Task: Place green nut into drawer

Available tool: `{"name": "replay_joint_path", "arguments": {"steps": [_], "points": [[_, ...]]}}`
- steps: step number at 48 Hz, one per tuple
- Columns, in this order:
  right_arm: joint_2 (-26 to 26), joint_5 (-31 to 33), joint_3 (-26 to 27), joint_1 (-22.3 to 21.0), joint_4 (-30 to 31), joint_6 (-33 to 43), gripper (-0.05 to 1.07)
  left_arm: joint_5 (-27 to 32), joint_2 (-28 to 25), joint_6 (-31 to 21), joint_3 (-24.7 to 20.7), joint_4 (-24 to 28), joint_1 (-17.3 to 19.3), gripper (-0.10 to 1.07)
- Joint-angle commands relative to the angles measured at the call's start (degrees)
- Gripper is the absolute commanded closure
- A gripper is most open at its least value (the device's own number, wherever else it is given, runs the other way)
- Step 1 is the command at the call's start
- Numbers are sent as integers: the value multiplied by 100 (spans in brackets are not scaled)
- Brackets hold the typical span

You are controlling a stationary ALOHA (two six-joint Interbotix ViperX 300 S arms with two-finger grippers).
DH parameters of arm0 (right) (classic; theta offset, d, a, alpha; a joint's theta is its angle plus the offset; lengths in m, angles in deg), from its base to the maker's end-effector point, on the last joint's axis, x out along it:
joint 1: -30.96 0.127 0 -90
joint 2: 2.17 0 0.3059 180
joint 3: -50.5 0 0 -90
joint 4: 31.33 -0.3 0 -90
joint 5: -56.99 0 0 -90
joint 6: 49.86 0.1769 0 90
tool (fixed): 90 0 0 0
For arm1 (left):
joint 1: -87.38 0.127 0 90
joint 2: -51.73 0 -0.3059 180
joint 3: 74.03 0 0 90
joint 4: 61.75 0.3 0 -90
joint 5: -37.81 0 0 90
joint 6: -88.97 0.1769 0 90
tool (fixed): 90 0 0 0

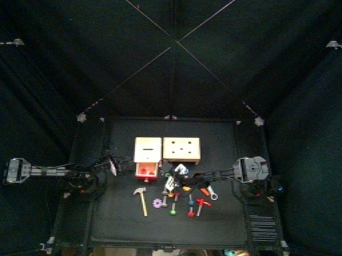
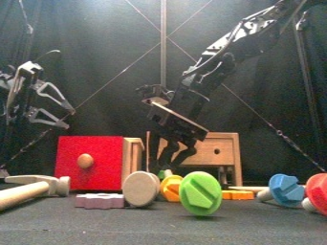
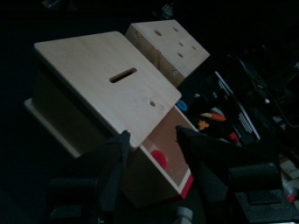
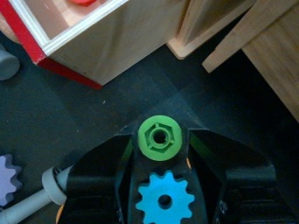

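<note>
Two arms share the small black table (image 1: 107, 215), and only the right one is over the toys. The right gripper (image 4: 163, 157) hangs low just to the right of the drawer (image 3: 105, 96), its jaws spread to either side of the green nut (image 4: 162, 138), which lies flat on the table between them; whether the jaws touch it cannot be told. A blue gear (image 4: 163, 199) lies just beside the nut, on the side away from the drawer, also between the jaws. The drawer's red front (image 2: 92, 161) carries a wooden knob (image 2: 86, 161), and the tan wooden block with dark holes (image 1: 183, 149) stands touching the drawer's side. The left gripper (image 3: 158, 162) hovers beside the drawer, near its red front, jaws apart and empty.
</note>
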State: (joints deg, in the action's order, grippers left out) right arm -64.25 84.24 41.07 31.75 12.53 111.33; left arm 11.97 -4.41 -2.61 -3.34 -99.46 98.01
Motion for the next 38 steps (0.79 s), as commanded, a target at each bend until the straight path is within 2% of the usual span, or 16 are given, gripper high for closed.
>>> {"name": "replay_joint_path", "arguments": {"steps": [1,24,38], "points": [[-290,0,123,0,18,-9,35,-26,-9,9,-149,26,18,13],[-413,0,325,132,141,-9,35,-18,-9,18,-167,26,18,13],[-448,-9,738,246,475,-18,35,-26,-9,0,-167,26,18,13]]}}
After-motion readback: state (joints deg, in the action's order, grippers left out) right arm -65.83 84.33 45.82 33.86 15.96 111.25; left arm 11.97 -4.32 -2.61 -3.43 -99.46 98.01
